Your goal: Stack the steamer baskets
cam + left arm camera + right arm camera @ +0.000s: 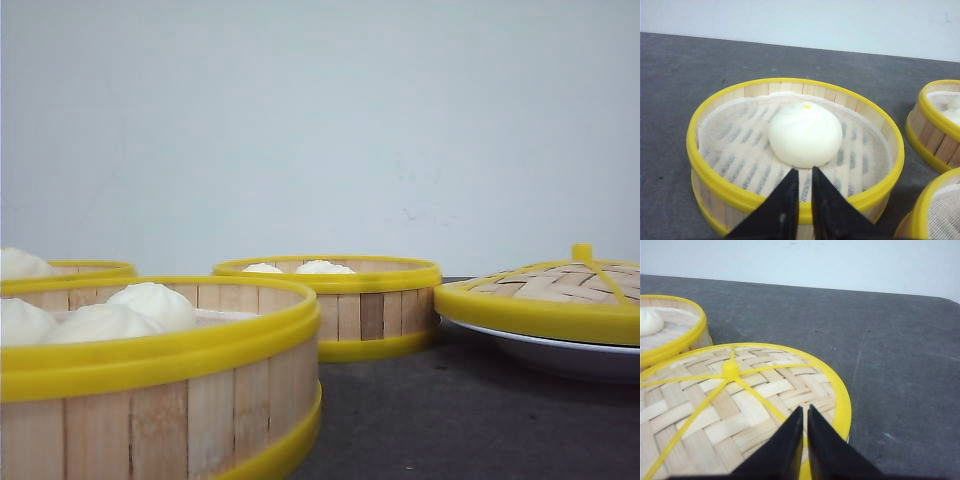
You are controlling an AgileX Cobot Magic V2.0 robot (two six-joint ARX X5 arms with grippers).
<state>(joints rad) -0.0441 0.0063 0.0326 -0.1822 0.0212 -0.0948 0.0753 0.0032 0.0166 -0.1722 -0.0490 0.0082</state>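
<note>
Front view: we see three steamer baskets on the dark table. The nearest basket fills the lower left and holds several white buns. A second basket stands farther back near the centre, with two buns showing above its rim. Only the rim of a third basket shows at the far left, behind the nearest one, with a bun at the frame edge. None of the baskets is stacked on another. At the right, the woven lid with its yellow knob rests on a white plate.

Left wrist view: we see the left gripper above the near rim of a basket lined with mesh cloth and holding a single bun. Its black fingers stand nearly together, with a narrow gap and nothing between them.

Right wrist view: we see the right gripper over the lid, its fingers likewise almost closed and empty. A basket stands just beyond the lid.
</note>
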